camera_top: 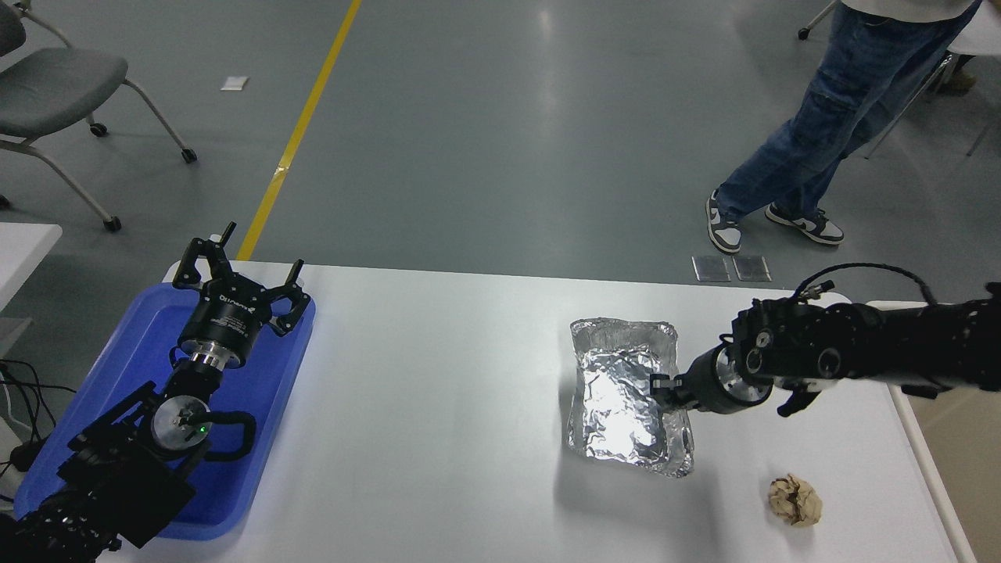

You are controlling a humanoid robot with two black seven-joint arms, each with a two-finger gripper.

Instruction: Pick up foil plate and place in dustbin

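Note:
The foil plate (618, 391), a shiny crinkled silver tray, hangs a little above the white table (438, 407) right of centre, with its shadow below it. My right gripper (662, 389) is shut on the plate's right rim and holds it up. The dustbin (950, 438) shows only as a strip of off-white rim and tan inside at the right edge, behind my right arm. My left gripper (235, 270) is open and parked over the blue tray at the lower left.
A flat blue tray (125, 367) lies at the table's left end. A small crumpled tan paper ball (794, 500) lies near the front right. A person's legs (813, 133) stand on the floor beyond the table. A grey chair (62, 86) is at the top left.

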